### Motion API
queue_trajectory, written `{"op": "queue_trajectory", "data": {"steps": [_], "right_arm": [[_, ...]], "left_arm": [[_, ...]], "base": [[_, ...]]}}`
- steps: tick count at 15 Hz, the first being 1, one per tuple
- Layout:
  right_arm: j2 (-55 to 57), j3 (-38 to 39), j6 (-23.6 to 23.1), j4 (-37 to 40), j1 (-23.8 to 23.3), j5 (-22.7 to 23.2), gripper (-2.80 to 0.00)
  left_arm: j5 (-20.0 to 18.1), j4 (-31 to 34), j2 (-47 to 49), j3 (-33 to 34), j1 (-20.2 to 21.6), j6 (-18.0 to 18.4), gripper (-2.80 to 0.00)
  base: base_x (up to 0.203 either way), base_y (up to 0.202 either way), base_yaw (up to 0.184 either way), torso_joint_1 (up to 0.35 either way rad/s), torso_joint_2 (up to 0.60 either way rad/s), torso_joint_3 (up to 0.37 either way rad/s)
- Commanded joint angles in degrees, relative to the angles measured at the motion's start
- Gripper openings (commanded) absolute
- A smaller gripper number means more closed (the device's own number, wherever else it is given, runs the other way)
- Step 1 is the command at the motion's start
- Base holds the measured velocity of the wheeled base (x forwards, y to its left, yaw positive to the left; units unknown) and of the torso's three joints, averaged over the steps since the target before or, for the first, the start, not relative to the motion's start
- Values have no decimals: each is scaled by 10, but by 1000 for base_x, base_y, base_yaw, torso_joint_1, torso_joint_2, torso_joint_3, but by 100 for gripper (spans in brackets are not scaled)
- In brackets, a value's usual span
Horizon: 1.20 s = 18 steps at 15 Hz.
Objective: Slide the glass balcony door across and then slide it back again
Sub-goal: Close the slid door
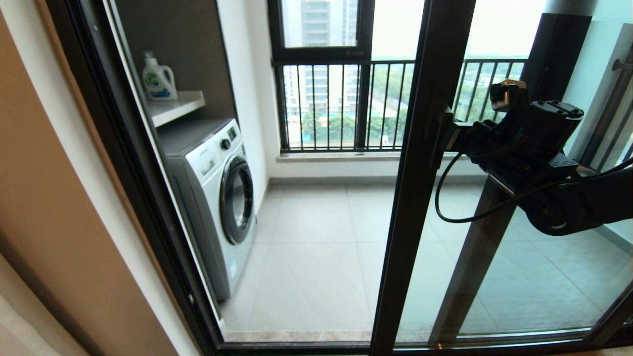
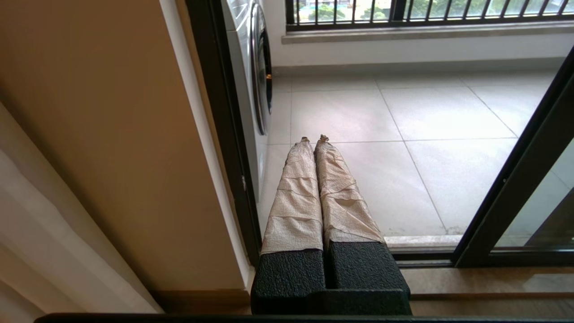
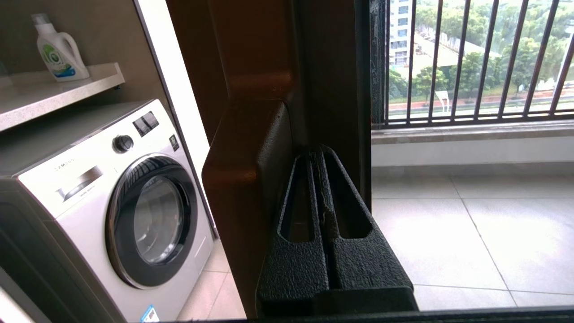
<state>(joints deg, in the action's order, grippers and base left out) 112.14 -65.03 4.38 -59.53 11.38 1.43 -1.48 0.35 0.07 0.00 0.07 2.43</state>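
The glass balcony door [image 1: 420, 148] stands partway across, its dark upright near the middle of the head view and its pane [image 1: 519, 277] to the right. My right gripper [image 1: 452, 136] is shut with nothing between its fingers. Its tips [image 3: 316, 154] press against the door's upright [image 3: 332, 67], right beside the brown pull handle [image 3: 246, 179]. My left gripper [image 2: 314, 139], its fingers wrapped in beige tape, is shut and empty, held level in the air in front of the opening. The door's lower frame [image 2: 515, 179] shows to its right.
A white washing machine [image 1: 217, 198] stands on the balcony at the left, under a shelf with a detergent bottle [image 1: 158, 79]. The black-barred railing [image 1: 346, 104] lines the far side. The fixed door frame [image 1: 123, 148] and beige wall bound the opening on the left.
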Motion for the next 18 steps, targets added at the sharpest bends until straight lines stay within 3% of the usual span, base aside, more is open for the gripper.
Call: {"op": "queue_trajectory", "data": {"steps": [1, 8, 18], "right_arm": [[13, -5, -1, -3, 18, 3, -280], [22, -18, -11, -2, 57, -28, -280], [64, -72, -11, -2, 107, -29, -280]], "left_arm": [[0, 0, 0, 1, 0, 0, -280], [0, 0, 0, 1, 0, 0, -280], [0, 0, 0, 1, 0, 0, -280]], "base": [[0, 0, 0, 0, 0, 0], [0, 0, 0, 0, 0, 0], [0, 0, 0, 0, 0, 0]]}}
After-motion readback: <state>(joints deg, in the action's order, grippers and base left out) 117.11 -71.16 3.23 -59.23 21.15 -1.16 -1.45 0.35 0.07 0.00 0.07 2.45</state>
